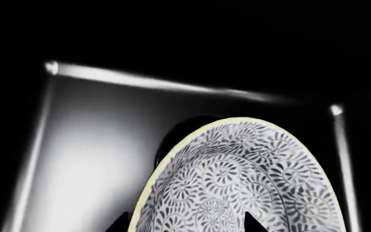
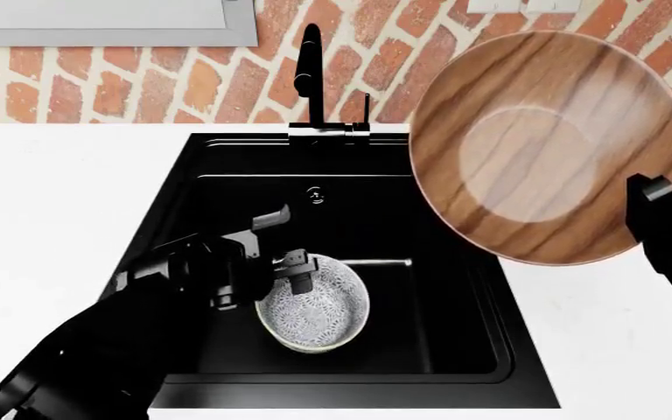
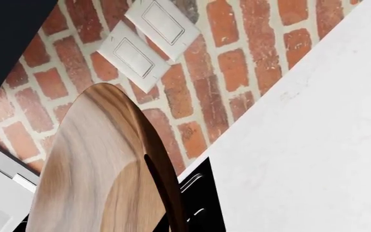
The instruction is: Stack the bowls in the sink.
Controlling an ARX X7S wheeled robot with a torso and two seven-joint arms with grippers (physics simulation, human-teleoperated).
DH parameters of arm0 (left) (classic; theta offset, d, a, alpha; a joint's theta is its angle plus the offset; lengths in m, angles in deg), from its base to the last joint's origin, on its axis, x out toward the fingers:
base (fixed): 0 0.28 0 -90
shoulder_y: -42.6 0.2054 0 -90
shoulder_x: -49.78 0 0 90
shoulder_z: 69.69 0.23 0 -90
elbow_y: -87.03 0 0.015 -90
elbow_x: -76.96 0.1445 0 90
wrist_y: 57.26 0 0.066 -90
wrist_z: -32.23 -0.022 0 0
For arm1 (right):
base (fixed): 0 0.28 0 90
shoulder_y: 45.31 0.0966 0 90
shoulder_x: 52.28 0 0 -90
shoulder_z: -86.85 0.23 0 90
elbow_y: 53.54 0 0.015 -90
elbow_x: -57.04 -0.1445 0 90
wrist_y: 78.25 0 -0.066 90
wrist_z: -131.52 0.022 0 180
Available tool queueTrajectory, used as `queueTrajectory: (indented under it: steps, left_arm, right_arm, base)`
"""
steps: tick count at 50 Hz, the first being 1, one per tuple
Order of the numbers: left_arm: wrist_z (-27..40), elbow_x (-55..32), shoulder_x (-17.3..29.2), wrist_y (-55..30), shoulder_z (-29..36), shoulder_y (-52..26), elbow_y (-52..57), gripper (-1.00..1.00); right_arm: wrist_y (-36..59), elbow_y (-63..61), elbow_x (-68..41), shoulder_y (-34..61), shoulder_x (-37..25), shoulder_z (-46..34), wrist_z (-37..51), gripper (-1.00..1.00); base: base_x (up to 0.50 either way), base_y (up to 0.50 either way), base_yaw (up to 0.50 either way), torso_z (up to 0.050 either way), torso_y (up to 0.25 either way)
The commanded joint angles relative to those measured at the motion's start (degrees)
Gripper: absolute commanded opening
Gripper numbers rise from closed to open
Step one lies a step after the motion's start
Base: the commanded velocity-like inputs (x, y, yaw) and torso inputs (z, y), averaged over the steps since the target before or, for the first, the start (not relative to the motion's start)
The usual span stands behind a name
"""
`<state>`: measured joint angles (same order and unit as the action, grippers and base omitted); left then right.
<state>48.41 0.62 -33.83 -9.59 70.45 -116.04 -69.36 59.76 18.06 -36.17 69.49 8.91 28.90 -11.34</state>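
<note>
The left arm reaches down into the sink (image 2: 453,289), its gripper (image 2: 293,269) open at the white bowl's (image 2: 312,306) rim. The right gripper (image 2: 663,210) holds the wood bowl (image 2: 546,144) tilted, raised above the counter (image 2: 616,332). No writing readable.

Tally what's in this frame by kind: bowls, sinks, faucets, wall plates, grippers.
Bowls: 2, the white floral bowl in the sink and the wooden bowl held up.
Sinks: 1, the black sink.
Faucets: 1, the black faucet.
Wall plates: 2.
Grippers: 2, left gripper, right gripper.
Total: 8.
</note>
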Motion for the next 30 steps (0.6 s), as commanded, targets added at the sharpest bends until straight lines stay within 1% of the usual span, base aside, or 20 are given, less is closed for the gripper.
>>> queueTrajectory:
  steps: [1,12,18,27,30]
  left_arm:
    - [3.57,-1.31,2.25,-0.65,-1.33,0.57,5.92,1.0]
    - [13.13,-6.08,8.68,-2.41,-5.2,5.08,20.74,1.0]
    - [18.21,-9.84,12.32,-2.51,-8.44,8.05,29.72,1.0]
    - [23.24,-13.56,16.18,-1.96,-12.04,10.15,38.88,1.0]
    - [23.8,-14.41,16.83,-1.86,-12.77,10.55,40.66,1.0]
  right_arm:
    - [-0.56,-0.22,-0.32,0.21,-0.01,0.21,-0.97,-1.0]
    - [-0.52,-0.18,-0.31,0.14,-0.32,-0.04,-1.69,-1.0]
    - [-0.2,-0.11,-0.4,0.09,-0.77,-0.36,-2.11,-1.0]
    - [0.11,0.0,-0.69,0.02,-1.28,-0.73,-1.78,-1.0]
    - [0.23,0.06,-0.88,0.01,-1.46,-0.85,-1.61,-1.0]
  base:
    - [0.0,0.0,0.0,0.0,0.0]
    - [0.0,0.0,0.0,0.001,0.0]
    - [0.0,0.0,0.0,0.0,0.002]
    - [0.0,0.0,0.0,0.0,0.0]
    - [0.0,0.0,0.0,0.0,0.0]
